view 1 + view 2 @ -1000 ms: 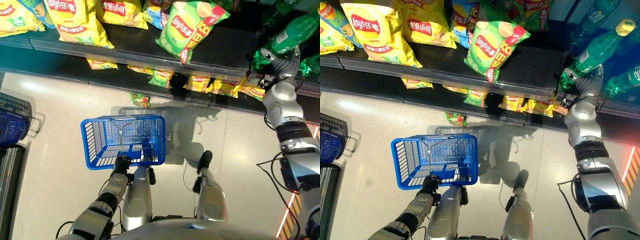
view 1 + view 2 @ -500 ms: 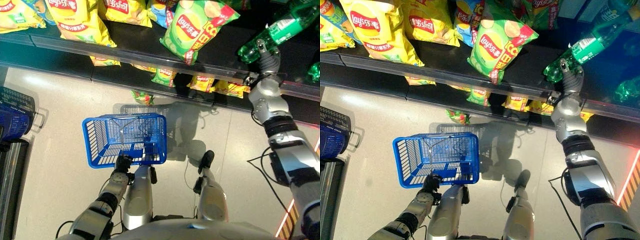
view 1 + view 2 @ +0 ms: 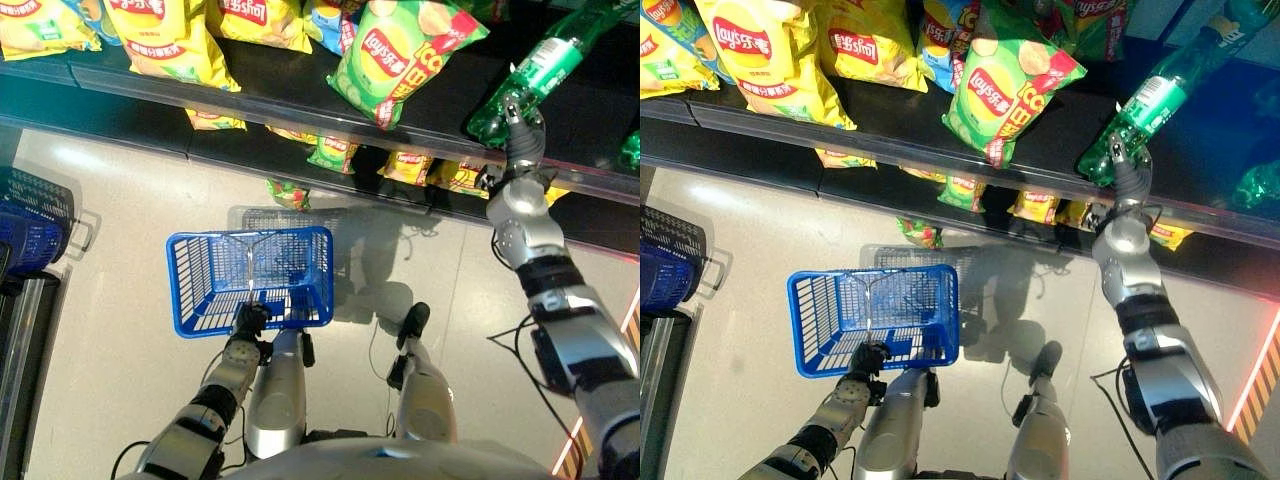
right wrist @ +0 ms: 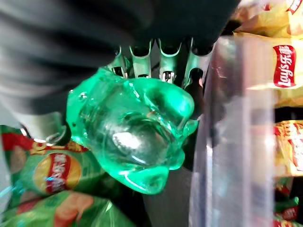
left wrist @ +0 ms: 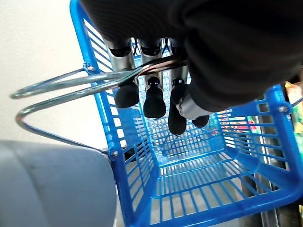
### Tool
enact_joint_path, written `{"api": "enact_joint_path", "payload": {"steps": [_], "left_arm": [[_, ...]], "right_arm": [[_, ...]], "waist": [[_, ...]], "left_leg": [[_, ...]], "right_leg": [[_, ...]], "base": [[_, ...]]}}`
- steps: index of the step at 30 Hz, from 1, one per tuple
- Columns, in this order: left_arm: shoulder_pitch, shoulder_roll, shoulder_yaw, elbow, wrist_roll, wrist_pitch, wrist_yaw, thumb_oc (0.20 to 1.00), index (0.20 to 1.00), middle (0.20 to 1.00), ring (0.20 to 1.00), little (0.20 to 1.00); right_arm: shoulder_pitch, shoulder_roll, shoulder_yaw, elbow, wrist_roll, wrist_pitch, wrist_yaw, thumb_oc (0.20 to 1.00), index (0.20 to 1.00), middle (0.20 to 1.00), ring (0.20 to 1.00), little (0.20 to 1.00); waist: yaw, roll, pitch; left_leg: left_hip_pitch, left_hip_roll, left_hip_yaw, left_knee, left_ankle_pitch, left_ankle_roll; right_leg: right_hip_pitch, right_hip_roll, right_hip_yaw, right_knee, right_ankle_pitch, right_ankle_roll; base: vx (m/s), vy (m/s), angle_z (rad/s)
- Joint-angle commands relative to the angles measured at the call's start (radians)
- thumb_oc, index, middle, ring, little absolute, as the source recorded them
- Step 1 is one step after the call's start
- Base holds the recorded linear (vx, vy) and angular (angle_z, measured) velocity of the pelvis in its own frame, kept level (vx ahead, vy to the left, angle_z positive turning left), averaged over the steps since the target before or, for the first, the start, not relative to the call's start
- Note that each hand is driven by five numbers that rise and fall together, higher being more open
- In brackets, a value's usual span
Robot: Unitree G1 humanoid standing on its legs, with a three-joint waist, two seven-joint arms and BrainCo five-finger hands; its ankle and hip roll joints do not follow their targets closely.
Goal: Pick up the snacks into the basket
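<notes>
Pale glossy floor [image 3: 120, 300] runs from the robot up to a dark shelf unit. Nearest, the left hand [image 3: 247, 325] has its fingers [image 5: 127, 94] curled round the wire handle [image 5: 71, 87] of one blue basket [image 3: 200, 290], which hangs low over the floor; the left wrist view looks straight down into its slatted bottom, with no snack inside. A second, darker basket [image 3: 30, 235] sits at the far left edge. Beyond the blue basket one small green snack bag [image 3: 284, 194] lies on the floor just in front of the shelf base. Along the lower shelf [image 3: 330, 170] a row of small yellow and green packets [image 3: 405, 165] shows partly under the ledge; their number cannot be told. On the upper shelf [image 3: 260, 85] stand one large green chip bag [image 3: 395, 55] and several yellow chip bags [image 3: 165, 45], cut off by the upper edge; print is visible on them but is left unread. At the far right the right hand [image 3: 518, 130] is raised to the upper shelf with its fingers closed round the base of one green plastic bottle [image 3: 535, 75], which tilts away up to the right. The right wrist view shows the bottle's moulded green bottom [image 4: 132, 137] pressed against the fingers [image 4: 165, 64], with a clear shelf edge strip [image 4: 236, 132] beside it, which the head views show less plainly.
</notes>
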Motion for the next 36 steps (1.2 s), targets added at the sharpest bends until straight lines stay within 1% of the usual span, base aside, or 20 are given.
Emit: {"api": "enact_joint_path", "payload": {"steps": [1, 3, 7, 8, 9, 10, 13, 18, 23, 24, 25, 27, 28, 30, 31, 32, 33, 34, 36], "left_arm": [[0.074, 0.01, -0.004, -0.006, 0.049, -0.006, 0.027, 0.2, 0.2, 0.2, 0.2, 0.2], [0.077, 0.024, 0.036, -0.028, 0.045, -0.014, 0.032, 0.2, 0.2, 0.2, 0.2, 0.2], [0.077, 0.025, 0.075, -0.018, 0.028, -0.02, 0.035, 0.2, 0.2, 0.2, 0.2, 0.2], [0.078, 0.024, 0.096, 0.0, 0.023, -0.019, 0.033, 0.2, 0.2, 0.2, 0.2, 0.2], [0.078, 0.024, 0.096, 0.0, 0.023, -0.019, 0.033, 0.2, 0.2, 0.2, 0.2, 0.2], [0.078, 0.02, 0.113, 0.019, 0.019, -0.017, 0.032, 0.2, 0.2, 0.2, 0.2, 0.2], [0.078, 0.013, 0.132, 0.043, 0.013, -0.019, 0.031, 0.2, 0.2, 0.2, 0.2, 0.2], [0.08, 0.01, 0.144, 0.063, 0.013, -0.024, 0.033, 0.2, 0.2, 0.2, 0.2, 0.2], [0.083, 0.007, 0.151, 0.078, -0.002, -0.028, 0.034, 0.2, 0.2, 0.2, 0.2, 0.2], [0.084, 0.009, 0.155, 0.071, -0.004, -0.031, 0.031, 0.2, 0.2, 0.2, 0.2, 0.2], [0.084, 0.009, 0.155, 0.071, -0.003, -0.031, 0.031, 0.2, 0.2, 0.2, 0.2, 0.2], [0.098, 0.018, 0.16, 0.038, -0.004, -0.044, 0.023, 0.2, 0.2, 0.2, 0.2, 0.2], [0.099, 0.018, 0.16, 0.038, -0.004, -0.043, 0.023, 0.2, 0.2, 0.2, 0.2, 0.2], [0.123, 0.035, 0.153, -0.023, 0.012, -0.057, 0.01, 0.2, 0.2, 0.2, 0.2, 0.2], [0.124, 0.035, 0.153, -0.024, 0.012, -0.057, 0.01, 0.2, 0.2, 0.2, 0.2, 0.2], [0.143, 0.047, 0.147, -0.072, 0.012, -0.07, -0.004, 0.2, 0.2, 0.2, 0.2, 0.2], [0.143, 0.047, 0.148, -0.073, 0.012, -0.07, -0.004, 0.2, 0.2, 0.2, 0.2, 0.2], [0.16, 0.063, 0.143, -0.115, 0.018, -0.078, -0.017, 0.2, 0.2, 0.2, 0.2, 0.2], [0.169, 0.073, 0.135, -0.144, 0.016, -0.083, -0.027, 0.2, 0.2, 0.2, 0.2, 0.2]], "right_arm": [[0.051, 0.044, 0.009, -0.039, -0.043, -0.024, 0.039, 0.2, 0.2, 0.2, 0.2, 0.2], [0.145, 0.066, -0.011, -0.119, -0.071, -0.043, 0.067, 0.2, 0.2, 0.2, 0.2, 0.2], [0.233, 0.086, -0.017, -0.198, -0.095, -0.053, 0.096, 0.2, 0.2, 0.2, 0.2, 0.2], [0.296, 0.088, -0.004, -0.253, -0.133, -0.046, 0.127, 0.2, 0.2, 0.2, 0.2, 0.2], [0.297, 0.088, -0.005, -0.255, -0.134, -0.046, 0.127, 0.2, 0.2, 0.2, 0.2, 0.2], [0.347, 0.088, 0.006, -0.288, -0.165, -0.042, 0.143, 0.2, 0.2, 0.2, 0.2, 0.2], [0.422, 0.082, 0.024, -0.341, -0.202, -0.039, 0.176, 0.2, 0.2, 0.2, 0.2, 0.2], [0.497, 0.083, 0.052, -0.377, -0.194, -0.039, 0.218, 0.2, 0.2, 0.2, 0.2, 0.2], [0.547, 0.096, 0.075, -0.343, -0.184, -0.035, 0.233, 0.2, 0.2, 0.2, 0.2, 0.2], [0.563, 0.08, 0.095, -0.336, -0.232, -0.023, 0.241, 0.2, 0.2, 0.2, 0.2, 0.2], [0.563, 0.08, 0.095, -0.336, -0.232, -0.023, 0.241, 0.2, 0.2, 0.2, 0.2, 0.2], [0.576, 0.046, 0.132, -0.322, -0.325, -0.006, 0.269, 0.2, 0.2, 0.2, 0.2, 0.2], [0.576, 0.046, 0.133, -0.322, -0.325, -0.006, 0.269, 0.2, 0.2, 0.2, 0.2, 0.2], [0.574, -0.006, 0.182, -0.333, -0.44, 0.0, 0.305, 0.2, 0.2, 0.2, 0.2, 0.2], [0.574, -0.006, 0.182, -0.332, -0.441, 0.0, 0.305, 0.2, 0.2, 0.2, 0.2, 0.2], [0.552, -0.033, 0.224, -0.322, -0.502, 0.004, 0.324, 0.2, 0.2, 0.2, 0.2, 0.2], [0.552, -0.033, 0.225, -0.321, -0.502, 0.004, 0.324, 0.2, 0.2, 0.2, 0.2, 0.2], [0.514, -0.054, 0.279, -0.302, -0.567, 0.013, 0.353, 0.2, 0.2, 0.2, 0.2, 0.2], [0.467, -0.05, 0.323, -0.26, -0.599, 0.027, 0.359, 0.2, 0.2, 0.2, 0.2, 0.2]], "waist": [[0.001, -0.006, 0.041], [-0.011, -0.011, 0.045], [-0.023, -0.021, 0.046], [-0.031, -0.029, 0.045], [-0.031, -0.03, 0.045], [-0.039, -0.038, 0.043], [-0.048, -0.048, 0.04], [-0.056, -0.063, 0.037], [-0.059, -0.071, 0.034], [-0.061, -0.074, 0.033], [-0.061, -0.074, 0.033], [-0.058, -0.075, 0.034], [-0.058, -0.075, 0.034], [-0.052, -0.073, 0.036], [-0.053, -0.073, 0.036], [-0.045, -0.069, 0.038], [-0.046, -0.069, 0.038], [-0.037, -0.066, 0.038], [-0.026, -0.061, 0.039]], "left_leg": [[-0.005, -0.035, -0.016, 0.001, -0.044, 0.017], [-0.004, -0.034, -0.019, -0.003, -0.041, 0.017], [0.002, -0.032, -0.017, -0.011, -0.036, 0.015], [0.003, -0.03, -0.016, -0.016, -0.031, 0.015], [0.003, -0.03, -0.016, -0.016, -0.031, 0.015], [0.007, -0.028, -0.016, -0.02, -0.029, 0.014], [0.01, -0.027, -0.017, -0.017, -0.03, 0.014], [0.016, -0.028, -0.016, -0.018, -0.027, 0.013], [0.027, -0.029, -0.016, -0.036, -0.018, 0.012], [0.031, -0.029, -0.016, -0.044, -0.014, 0.011], [0.031, -0.029, -0.016, -0.045, -0.013, 0.011], [0.037, -0.03, -0.021, -0.053, -0.009, 0.01], [0.037, -0.03, -0.021, -0.054, -0.009, 0.01], [0.042, -0.033, -0.025, -0.058, -0.008, 0.01], [0.042, -0.033, -0.025, -0.058, -0.008, 0.01], [0.043, -0.033, -0.026, -0.056, -0.008, 0.01], [0.043, -0.033, -0.026, -0.056, -0.008, 0.01], [0.044, -0.033, -0.03, -0.056, -0.008, 0.01], [0.044, -0.033, -0.032, -0.054, -0.008, 0.01]], "right_leg": [[-0.07, -0.021, 0.021, 0.082, 0.036, 0.012], [-0.073, -0.02, 0.024, 0.081, 0.037, 0.012], [-0.073, -0.017, 0.026, 0.077, 0.039, 0.012], [-0.072, -0.015, 0.028, 0.076, 0.04, 0.011], [-0.072, -0.015, 0.027, 0.076, 0.04, 0.011], [-0.07, -0.014, 0.027, 0.076, 0.04, 0.011], [-0.068, -0.014, 0.026, 0.078, 0.04, 0.011], [-0.06, -0.012, 0.025, 0.078, 0.042, 0.012], [-0.056, -0.011, 0.024, 0.075, 0.047, 0.014], [-0.054, -0.01, 0.023, 0.073, 0.048, 0.016], [-0.054, -0.01, 0.022, 0.073, 0.048, 0.016], [-0.048, -0.012, 0.018, 0.071, 0.05, 0.018], [-0.048, -0.012, 0.018, 0.071, 0.05, 0.018], [-0.046, -0.014, 0.013, 0.073, 0.05, 0.02], [-0.045, -0.014, 0.013, 0.073, 0.049, 0.02], [-0.043, -0.015, 0.01, 0.073, 0.051, 0.021], [-0.042, -0.015, 0.01, 0.073, 0.051, 0.021], [-0.039, -0.017, 0.006, 0.072, 0.051, 0.022], [-0.037, -0.018, 0.004, 0.072, 0.052, 0.022]], "base": [[-0.01, -0.004, 0.07], [-0.02, 0.0, 0.05], [0.0, 0.0, 0.0], [0.0, 0.0, 0.0], [0.0, 0.0, 0.0], [0.0, 0.0, 0.0], [0.0, 0.0, 0.0], [0.0, 0.0, 0.0], [-0.01, 0.003, 0.0], [0.0, 0.0, 0.0], [0.0, 0.0, 0.0], [0.0, 0.0, 0.0], [0.0, 0.0, 0.0], [0.0, 0.0, 0.0], [0.0, 0.0, 0.0], [0.0, 0.0, 0.0], [-0.02, 0.011, 0.03], [0.0, 0.0, 0.0], [-0.02, -0.001, 0.05]]}}
